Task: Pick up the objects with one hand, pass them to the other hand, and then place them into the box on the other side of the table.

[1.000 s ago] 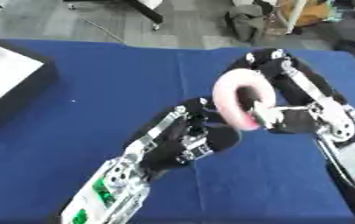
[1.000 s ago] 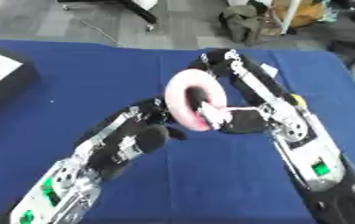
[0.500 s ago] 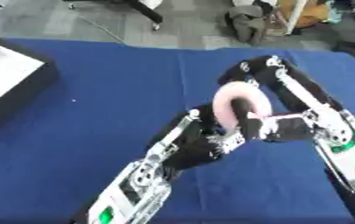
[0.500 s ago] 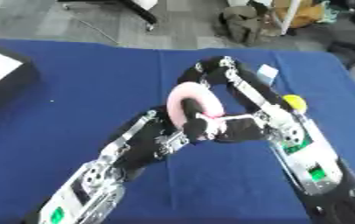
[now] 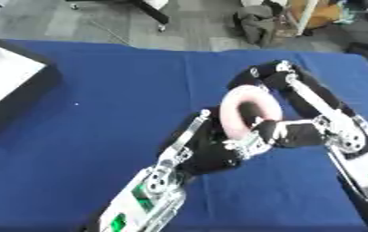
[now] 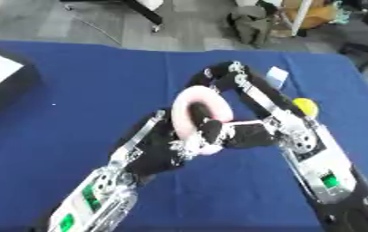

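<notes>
Right now the pink ring (image 5: 249,112) stands on edge above the blue tabletop (image 5: 100,136), near its middle, its hole facing the camera and its long axis running roughly from 12 to 6 o'clock. It sits between the two hands, and that is what the handover turns on. The right hand (image 5: 286,134) comes in from 3 o'clock and has its fingers (image 5: 247,146) behind the upper rim of the ring and its thumb in front at the right side. The left hand (image 5: 211,149) lies at 7 o'clock from the ring, pressed close against its lower left side; it looks to touch the ring, but whether its fingers are curled round the rim or only lie straight beside it I cannot tell, since the dark palm and the right hand's thumb overlap there.

My judgement is that the pass is at its midpoint: both hands are equally near, and the ring's upper arc has the right hand's fingers behind it. The white-lined box (image 5: 9,86) waits at the tabletop's 9 o'clock edge, well apart, on the left hand's side. A small yellow object (image 6: 306,107) lies beyond the right arm at 3 o'clock.
</notes>
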